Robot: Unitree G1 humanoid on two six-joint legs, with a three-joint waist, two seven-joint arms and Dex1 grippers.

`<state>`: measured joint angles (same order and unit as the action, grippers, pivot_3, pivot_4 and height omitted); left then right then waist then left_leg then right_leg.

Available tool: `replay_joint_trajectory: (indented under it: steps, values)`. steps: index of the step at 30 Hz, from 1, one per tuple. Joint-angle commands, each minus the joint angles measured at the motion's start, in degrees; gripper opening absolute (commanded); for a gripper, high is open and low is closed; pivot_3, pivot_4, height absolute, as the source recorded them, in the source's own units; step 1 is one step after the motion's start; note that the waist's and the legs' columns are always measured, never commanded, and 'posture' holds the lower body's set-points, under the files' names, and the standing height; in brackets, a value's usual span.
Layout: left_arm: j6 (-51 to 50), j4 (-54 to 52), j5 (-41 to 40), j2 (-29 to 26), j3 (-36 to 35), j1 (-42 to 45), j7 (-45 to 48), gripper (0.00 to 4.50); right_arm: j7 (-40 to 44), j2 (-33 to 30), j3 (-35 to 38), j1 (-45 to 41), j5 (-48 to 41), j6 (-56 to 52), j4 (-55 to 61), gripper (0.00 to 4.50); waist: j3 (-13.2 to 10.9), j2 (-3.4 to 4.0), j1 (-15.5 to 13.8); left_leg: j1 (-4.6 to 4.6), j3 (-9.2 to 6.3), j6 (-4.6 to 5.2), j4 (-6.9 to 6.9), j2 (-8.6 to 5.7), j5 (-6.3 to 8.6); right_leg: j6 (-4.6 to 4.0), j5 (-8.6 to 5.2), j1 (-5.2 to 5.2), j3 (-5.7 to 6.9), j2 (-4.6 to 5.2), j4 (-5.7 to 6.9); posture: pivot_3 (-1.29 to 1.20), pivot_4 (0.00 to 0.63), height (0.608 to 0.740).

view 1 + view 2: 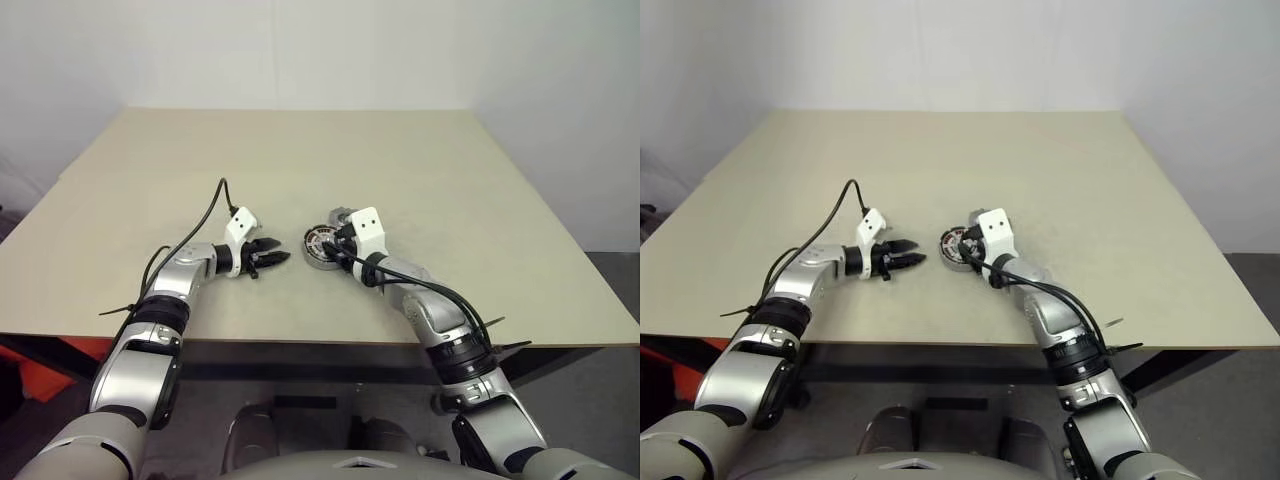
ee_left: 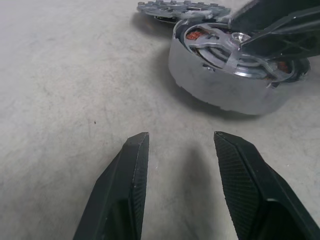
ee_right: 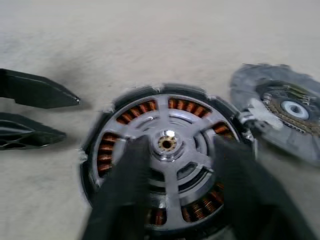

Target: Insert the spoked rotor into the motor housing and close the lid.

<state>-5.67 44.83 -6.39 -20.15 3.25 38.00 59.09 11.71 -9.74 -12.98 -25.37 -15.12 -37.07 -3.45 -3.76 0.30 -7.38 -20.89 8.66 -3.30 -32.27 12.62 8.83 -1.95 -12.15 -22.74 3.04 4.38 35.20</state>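
Black left gripper (image 2: 177, 145) jaws parted, empty; right gripper's (image 3: 182, 160) straddle rotor (image 3: 167, 145), grip unclear.

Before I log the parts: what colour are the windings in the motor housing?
Copper-orange, clearest in the right wrist view, ringing the motor housing.

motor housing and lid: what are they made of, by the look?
Motor housing: likely bare metal, its wall a dull silver sheen; copper-coloured windings show between the spokes. Lid: grey, matte, notched edge; probably metal, though plastic cannot be ruled out.

Left claw (image 2: 180, 165) agape, right claw (image 3: 182, 165) parted.
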Motion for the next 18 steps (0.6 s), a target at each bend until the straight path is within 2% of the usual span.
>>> replay_joint_trajectory:
  steps: [1, 3, 11, 18]
  values:
    - [0.71, -0.27, -0.02, -0.36, -0.43, 1.5, -0.58, 2.2, 0.46, -0.71, 2.64, -1.22, 1.1, -0.07, 1.91, 0.72, 0.0, 0.0, -0.15, -0.02, 0.0, 0.0, -0.01, -0.01, 0.0, -0.11, 0.06, 0.0, 0.0, 0.01, 0.0, 0.0, 0.0, 0.74]
    - [0.76, -0.12, -0.03, -0.28, -0.44, 1.5, -0.85, 2.2, 1.27, -1.0, 2.36, -1.88, 1.42, 0.37, 3.77, 0.33, 0.0, 0.0, -0.23, -0.07, -0.01, 0.0, -0.04, -0.02, 0.0, -0.13, 0.08, 0.0, 0.0, 0.02, 0.0, 0.0, 0.0, 0.74]
    - [0.95, 0.31, 0.0, -0.21, -0.44, 1.61, -1.46, 2.2, 3.74, -0.92, 1.24, -3.86, 2.93, -0.69, 7.86, 0.34, -0.01, 0.0, 0.09, -0.25, -0.02, -0.09, -0.02, 0.0, -0.06, -0.16, 0.1, -0.22, 0.0, -0.01, 0.01, 0.0, 0.0, 0.74]
    - [1.39, 1.1, 0.02, -0.37, -0.61, 2.02, -1.85, 2.2, 4.8, 0.52, 1.43, -2.49, 3.12, -2.72, 5.54, 0.34, -0.01, 0.01, 0.17, -0.26, -0.01, -0.08, 0.02, 0.01, -0.05, -0.17, 0.09, -0.25, 0.0, -0.02, -0.01, 0.0, 0.0, 0.74]
